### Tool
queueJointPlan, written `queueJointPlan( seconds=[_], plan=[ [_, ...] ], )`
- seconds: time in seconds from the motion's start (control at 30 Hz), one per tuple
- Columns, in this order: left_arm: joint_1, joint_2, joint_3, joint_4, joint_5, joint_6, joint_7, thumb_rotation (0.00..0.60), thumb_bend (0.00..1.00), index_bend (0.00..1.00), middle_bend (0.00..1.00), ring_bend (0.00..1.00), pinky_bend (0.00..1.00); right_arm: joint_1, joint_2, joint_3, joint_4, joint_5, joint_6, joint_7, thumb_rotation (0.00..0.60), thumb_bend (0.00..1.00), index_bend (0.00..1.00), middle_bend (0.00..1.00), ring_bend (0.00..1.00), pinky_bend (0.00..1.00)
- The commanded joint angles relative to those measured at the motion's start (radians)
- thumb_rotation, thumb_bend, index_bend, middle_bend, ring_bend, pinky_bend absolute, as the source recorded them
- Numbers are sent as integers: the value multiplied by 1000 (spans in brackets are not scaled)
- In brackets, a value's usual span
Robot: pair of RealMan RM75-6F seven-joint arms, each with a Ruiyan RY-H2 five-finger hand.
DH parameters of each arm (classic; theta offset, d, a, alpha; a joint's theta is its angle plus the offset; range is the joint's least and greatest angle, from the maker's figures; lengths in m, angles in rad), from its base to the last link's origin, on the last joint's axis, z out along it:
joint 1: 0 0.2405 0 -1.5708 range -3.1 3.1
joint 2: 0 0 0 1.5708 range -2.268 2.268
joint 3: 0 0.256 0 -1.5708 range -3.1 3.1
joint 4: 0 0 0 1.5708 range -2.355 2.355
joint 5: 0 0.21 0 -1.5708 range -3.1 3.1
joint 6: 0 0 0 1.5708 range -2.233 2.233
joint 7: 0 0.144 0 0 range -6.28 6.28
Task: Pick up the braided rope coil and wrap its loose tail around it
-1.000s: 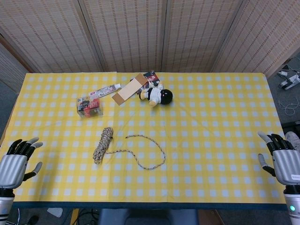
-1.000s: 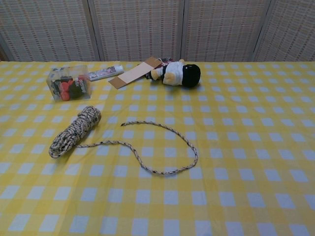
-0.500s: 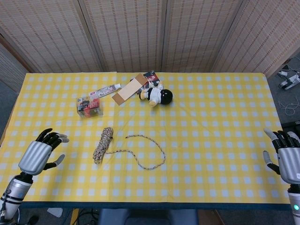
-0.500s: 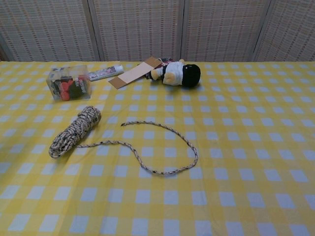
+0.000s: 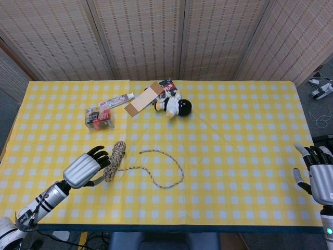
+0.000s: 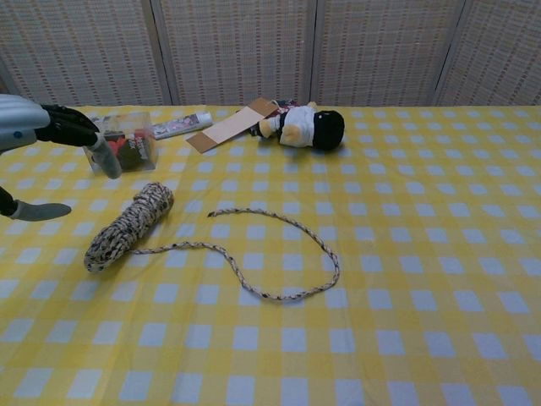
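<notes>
Nearest to us, our left hand hovers low over the yellow-and-white checked worktop, empty, its dark fingers spread and partly curled. Our right hand hangs at the far right edge of the worktop, also empty with its fingers apart, well away from everything.

The speckled beige-and-black braided rope coil lies flat on the worktop just beyond the left hand's fingertips, to their right and slightly ahead; from the head view we cannot tell whether the fingers already touch it, while the chest view suggests the hand is above and to the side of it. The coil's long axis runs diagonally, from its near end beside the hand up and away to the right. Its loose braided tail leaves that near end and curls off in an open loop further right, away from the hand. The left hand is by far the nearer, so we judge the pick-up to be its job.

A second ago the left hand sat back at the worktop's left edge; it has since swept in to the coil. The right has barely moved.

Farther off lie a clear plastic box, a flat cardboard strip and a black-and-white plush toy.
</notes>
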Motion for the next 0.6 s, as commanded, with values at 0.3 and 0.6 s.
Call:
queueJointPlan(
  seconds=[0.3,0.6],
  plan=[
    [-103,-14,27,-33,-76,-201,125,279,324,306,305,136,116,-11,-6,-3,16,7,7,19,600,383,178,270,170,285],
    [-121,-36,45,-47,-148,-266,202,268,324,322,305,133,110,-14,-11,-3,32,7,7,39,600,383,178,270,170,285]
  ],
)
